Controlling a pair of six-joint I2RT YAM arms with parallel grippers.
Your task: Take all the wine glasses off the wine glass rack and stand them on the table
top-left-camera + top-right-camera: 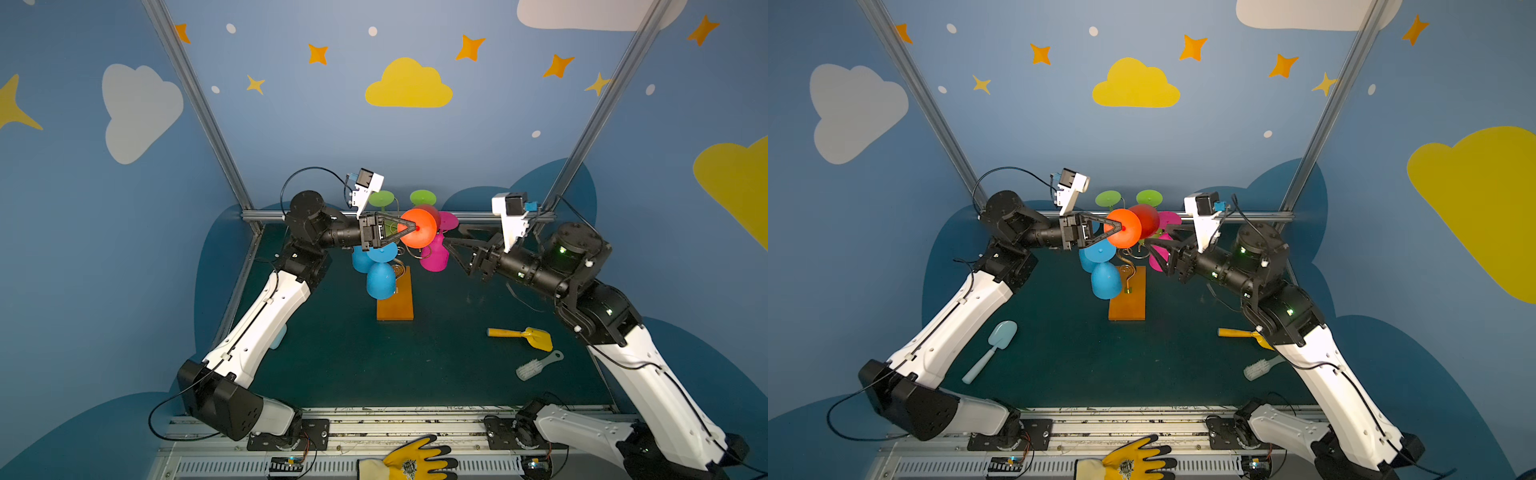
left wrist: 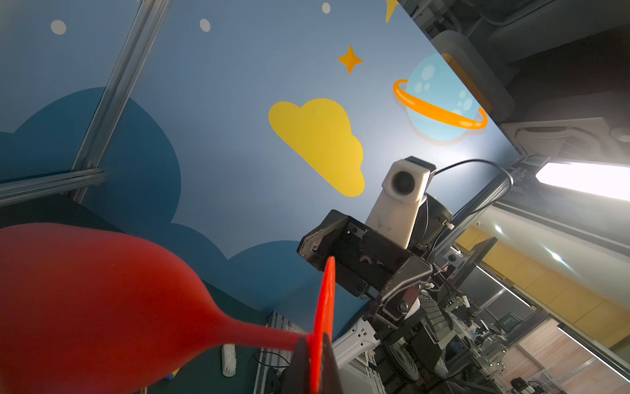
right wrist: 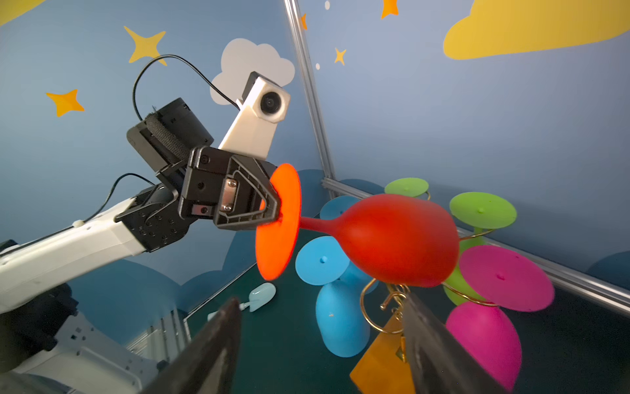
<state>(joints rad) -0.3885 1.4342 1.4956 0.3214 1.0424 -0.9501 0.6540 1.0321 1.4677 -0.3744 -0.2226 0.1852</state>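
Observation:
A red wine glass (image 1: 420, 227) (image 1: 1142, 222) lies on its side in the air above the wine glass rack (image 1: 395, 305) (image 1: 1127, 305). The rack is gold wire on an orange-brown wooden base. My left gripper (image 1: 413, 227) (image 1: 1121, 227) (image 2: 315, 354) is shut on the glass's flat round foot, seen edge-on in the left wrist view. The bowl (image 3: 392, 238) points towards the back wall, close over a gold scroll (image 3: 370, 307). My right gripper (image 1: 451, 236) (image 1: 1165, 249) (image 3: 320, 300) stands open just right of the rack, holding nothing.
Blue (image 1: 380, 280), pink (image 1: 434, 255) and green (image 1: 423, 197) glasses hang upside down on the rack. A yellow scoop (image 1: 523, 336) and a white brush (image 1: 536, 365) lie on the mat at the right, a pale blue scoop (image 1: 994, 345) at the left. A yellow glove (image 1: 411, 457) rests on the front rail.

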